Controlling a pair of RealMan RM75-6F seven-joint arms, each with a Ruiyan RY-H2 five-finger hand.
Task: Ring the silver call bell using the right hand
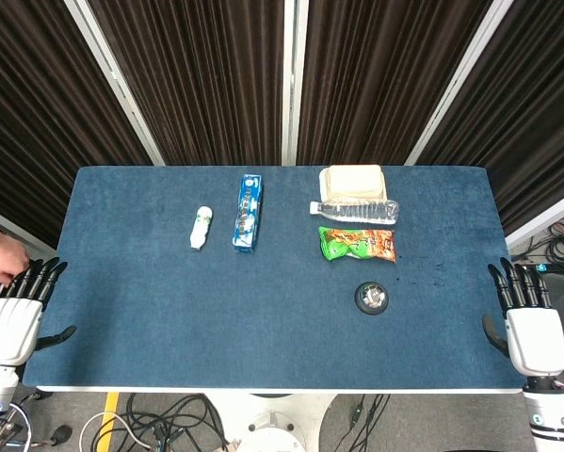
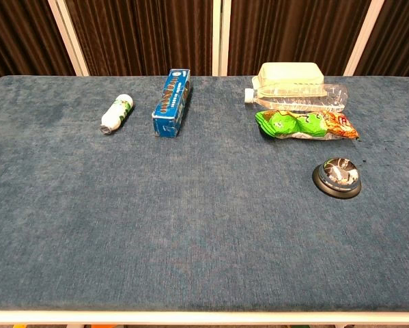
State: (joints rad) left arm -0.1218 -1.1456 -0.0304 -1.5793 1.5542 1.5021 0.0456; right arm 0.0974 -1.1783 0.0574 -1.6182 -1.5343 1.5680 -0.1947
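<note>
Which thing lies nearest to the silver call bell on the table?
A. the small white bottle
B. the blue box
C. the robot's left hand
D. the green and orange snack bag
D: the snack bag lies just behind the call bell, while the other three are much farther left.

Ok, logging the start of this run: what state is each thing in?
call bell: upright, untouched.
water bottle: lying on its side, capped.
snack bag: lying flat, sealed.
blue box: lying flat, closed.
small white bottle: on its side.
right hand: fingers apart, empty.
left hand: fingers apart, empty.
</note>
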